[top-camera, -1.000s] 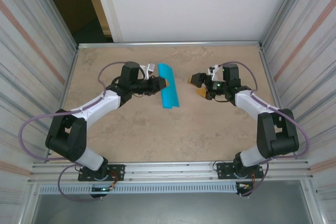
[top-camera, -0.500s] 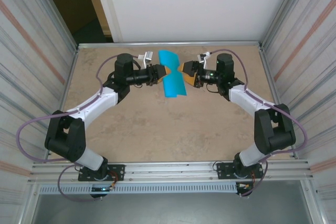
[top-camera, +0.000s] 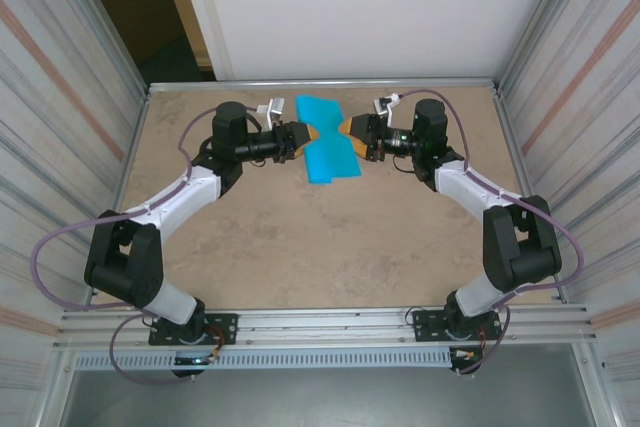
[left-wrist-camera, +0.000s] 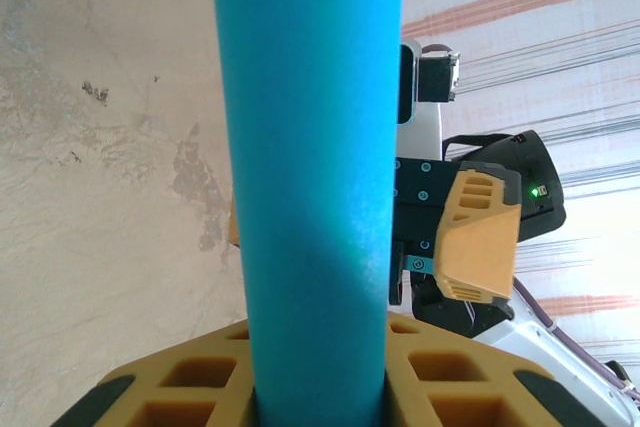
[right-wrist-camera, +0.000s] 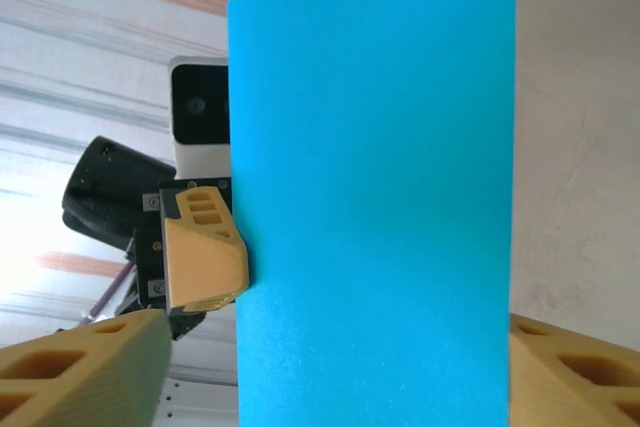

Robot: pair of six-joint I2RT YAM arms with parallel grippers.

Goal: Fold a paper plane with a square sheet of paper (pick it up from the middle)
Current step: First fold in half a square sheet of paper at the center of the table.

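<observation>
Clearly, the left tool [top-camera: 307, 134] pinches the blue paper [top-camera: 330, 154].

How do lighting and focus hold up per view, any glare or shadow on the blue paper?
Top external: even light, sharp, no glare on the square sheet of paper. Left wrist: a soft shadow darkens the sheet's lower part; the striped wall behind is washed out. Right wrist: sheet evenly lit, wall at lower left blown white.

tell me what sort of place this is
Most likely a robotics lab test cell: two robot arms bolted to an aluminium rail, a stone-look table boxed in by panel walls, and the left gripper gripping a turquoise sheet of paper.
</observation>
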